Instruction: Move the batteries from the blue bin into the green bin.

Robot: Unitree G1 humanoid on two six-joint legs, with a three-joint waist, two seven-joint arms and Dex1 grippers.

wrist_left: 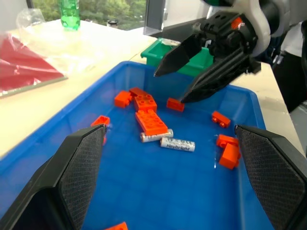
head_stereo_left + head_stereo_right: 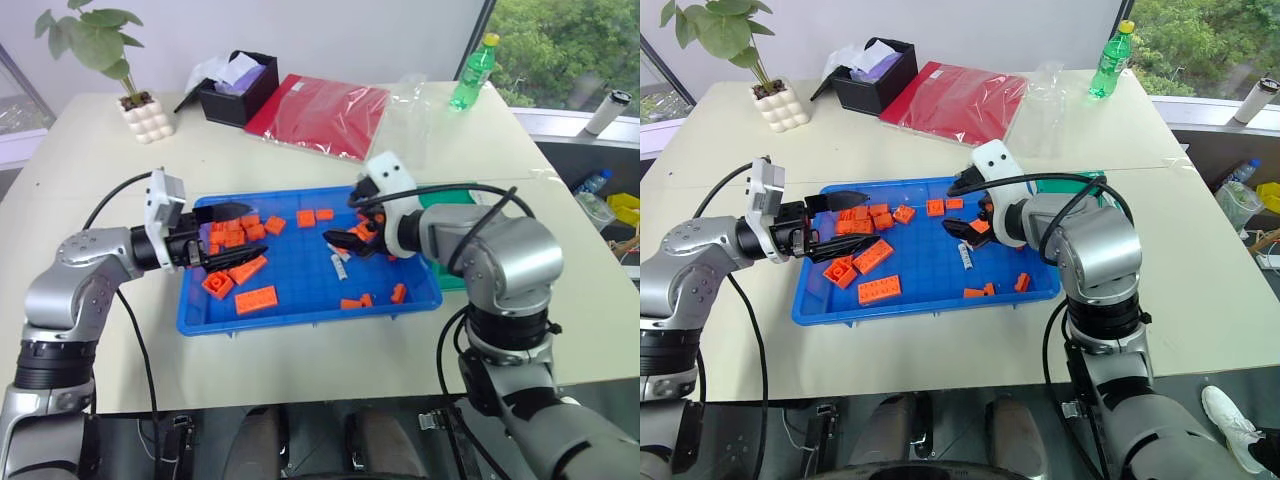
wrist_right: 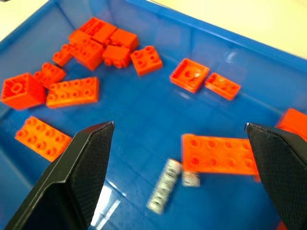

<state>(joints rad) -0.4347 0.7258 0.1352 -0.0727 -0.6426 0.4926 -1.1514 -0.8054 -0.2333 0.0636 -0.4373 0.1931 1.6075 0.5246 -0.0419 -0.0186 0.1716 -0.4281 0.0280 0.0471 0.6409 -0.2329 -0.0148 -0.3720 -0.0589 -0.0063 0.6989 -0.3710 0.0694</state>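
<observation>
Hovering over the right half of the blue bin (image 2: 300, 315), the right gripper (image 2: 352, 222) has its two black fingers spread wide and holds nothing, its tips pointing down toward the bin floor; two batteries (image 1: 168, 139) lie on that floor just below it, side by side and nearly touching, one partly tucked against a long orange brick (image 1: 150, 121), and in the right wrist view they show as pale grey cylinders (image 3: 164, 191) between the parted fingers. The left gripper (image 2: 222, 236) reaches in level over the left wall of the blue bin, its fingers likewise spread apart and empty, above a cluster of orange bricks (image 2: 236, 236) in the bin's left part. More orange bricks are scattered across the bin: a flat one (image 2: 256, 299) near its front left corner and a few small ones (image 2: 371, 298) near its front right corner. The green bin (image 1: 165, 49) sits just beside the blue bin's right wall, mostly hidden behind the right arm; I cannot tell what is in it. Beyond the blue bin's far wall on the table (image 2: 90, 170) lie a red folder (image 2: 315, 112), a black box (image 2: 238, 88), a clear plastic bag (image 2: 405, 115), a green bottle (image 2: 474, 72) and a potted plant (image 2: 120, 70)
</observation>
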